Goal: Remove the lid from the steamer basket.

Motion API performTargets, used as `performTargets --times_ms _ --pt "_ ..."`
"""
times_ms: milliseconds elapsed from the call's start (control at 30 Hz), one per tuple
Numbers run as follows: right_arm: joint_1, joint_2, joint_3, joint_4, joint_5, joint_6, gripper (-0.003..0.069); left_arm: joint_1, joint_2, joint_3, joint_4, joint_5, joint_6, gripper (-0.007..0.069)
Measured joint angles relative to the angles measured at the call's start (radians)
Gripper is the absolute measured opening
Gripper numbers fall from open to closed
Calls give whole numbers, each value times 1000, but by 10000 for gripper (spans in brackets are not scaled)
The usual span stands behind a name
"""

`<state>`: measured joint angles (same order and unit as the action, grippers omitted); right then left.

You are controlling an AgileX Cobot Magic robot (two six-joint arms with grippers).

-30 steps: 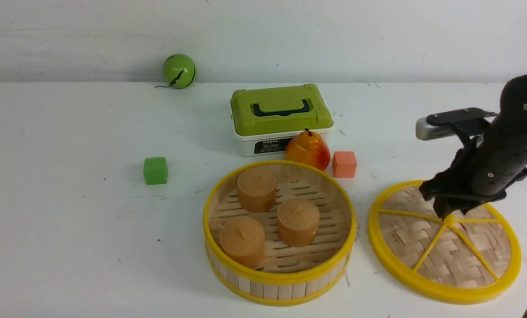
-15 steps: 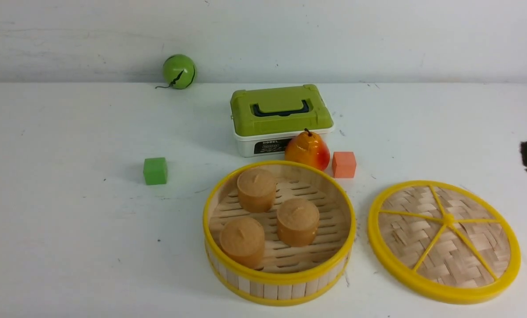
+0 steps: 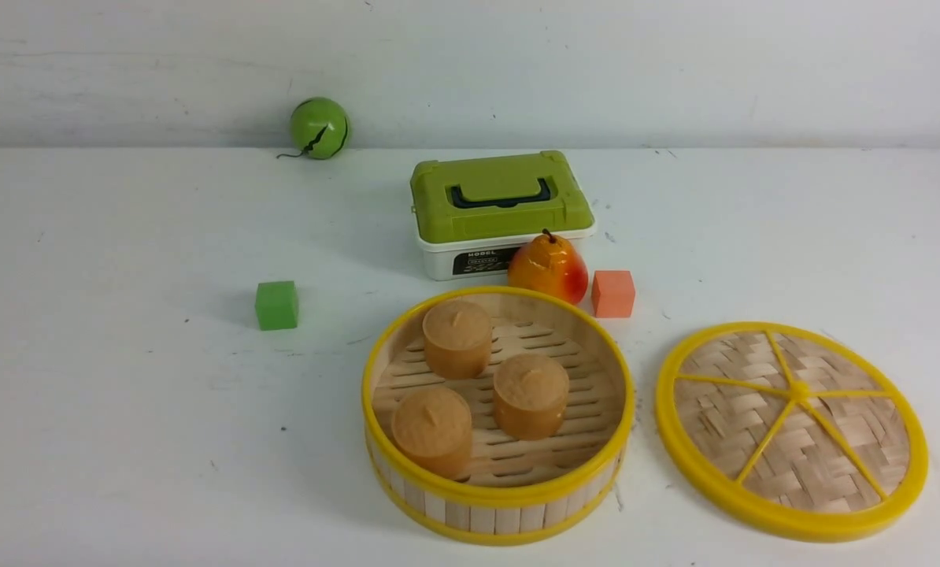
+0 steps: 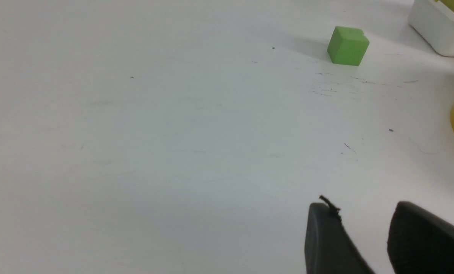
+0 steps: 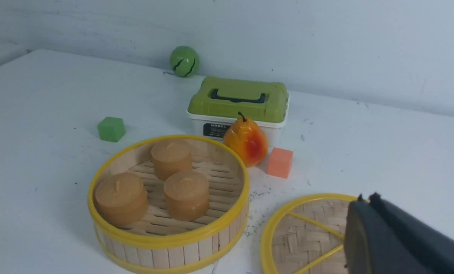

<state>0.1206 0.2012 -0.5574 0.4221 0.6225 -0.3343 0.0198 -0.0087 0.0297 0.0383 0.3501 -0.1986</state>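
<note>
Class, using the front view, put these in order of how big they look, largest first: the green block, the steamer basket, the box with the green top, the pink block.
1. Steamer basket
2. Box with the green top
3. Green block and pink block: too alike to rank

Shows a white tabletop [image 3: 163, 441], flat and marked with small dark scuffs. Carries the round steamer basket [image 3: 495, 496] near the middle, and the woven lid [image 3: 793, 526] flat to its right, apart from it. Behind the basket, holds up a green-and-white box [image 3: 501, 205], with an orange-red pear [image 3: 547, 268] in front and a salmon-pink block [image 3: 613, 294] just right of the pear. Bears a green block [image 3: 277, 305] farther left, and at the far edge a dark-striped green ball [image 3: 320, 127].
</note>
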Motion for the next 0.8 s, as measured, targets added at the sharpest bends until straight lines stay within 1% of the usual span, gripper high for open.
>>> performTargets --times_ms 100,200,333,367,400,433,467,500,533,600,633,700,800 --pt "0 -57 61 -33 -45 0 -22 0 0 0 0 0 0 239" --pt "0 -65 129 -62 -129 13 -22 0 0 0 0 0 0 239" --pt "0 -65 240 -75 -261 50 -22 0 0 0 0 0 0 239" --pt "0 -65 276 -75 -317 57 -22 0 0 0 0 0 0 239" --pt "0 -65 292 -75 -327 58 -22 0 0 0 0 0 0 239" --pt "0 -65 361 -76 -408 60 -22 0 0 0 0 0 0 239" --pt "0 -65 388 -80 -449 61 -22 0 0 0 0 0 0 239" --pt "0 -65 443 -94 -498 65 -22 0 0 0 0 0 0 239" --pt "0 -65 452 -94 -508 65 -22 0 0 0 0 0 0 239" --pt "0 -75 535 -140 -591 99 -22 0 0 0 0 0 0 239" --pt "-4 -96 567 -181 -613 140 -22 0 0 0 0 0 0 239" --pt "-25 -136 583 -240 -605 197 -22 0 0 0 0 0 0 239" --pt "-98 -186 585 -330 -544 282 -22 0 0 0 0 0 0 239"
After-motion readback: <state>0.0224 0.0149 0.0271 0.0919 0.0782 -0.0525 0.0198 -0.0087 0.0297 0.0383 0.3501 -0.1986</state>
